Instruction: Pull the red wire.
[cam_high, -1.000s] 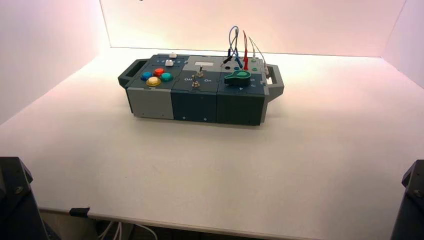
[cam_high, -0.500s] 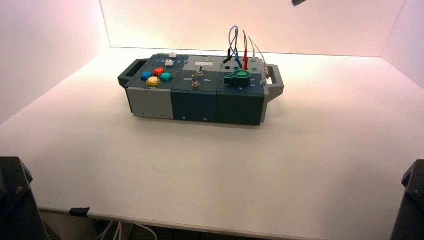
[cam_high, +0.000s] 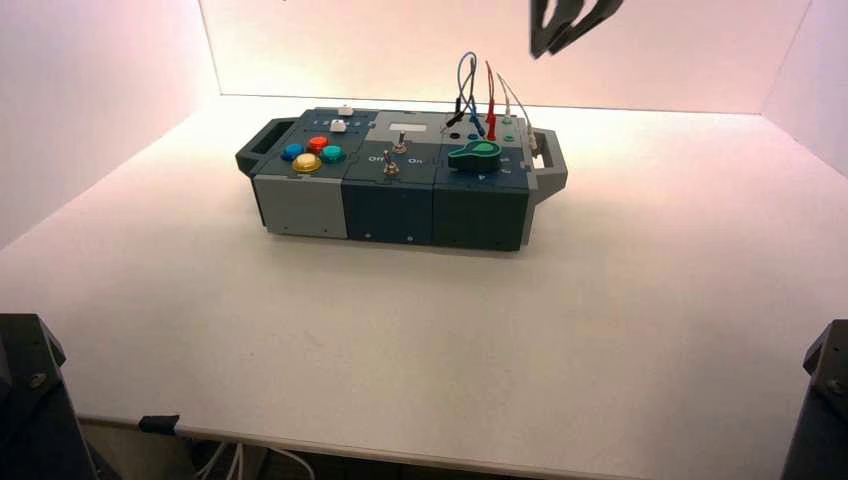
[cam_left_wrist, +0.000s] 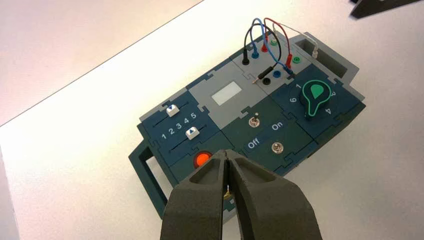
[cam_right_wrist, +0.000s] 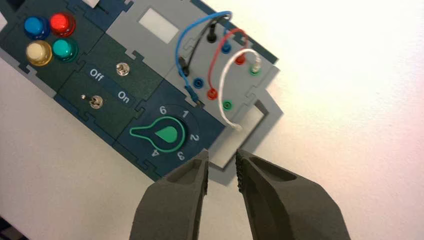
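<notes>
Above the box (cam_high: 390, 200), right claw (cam_high: 545, 54).

On the box (cam_high: 400, 180), the buttons (cam_high: 318, 145) lie left of the switches (cam_high: 391, 164), the knob (cam_high: 475, 156) right, wires (cam_high: 468, 85) behind it.

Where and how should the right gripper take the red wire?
Probably by the red plug nearer the green knob, from above, jaws either side: it stands upright in its socket, while the red wire arches thin and loose.
</notes>
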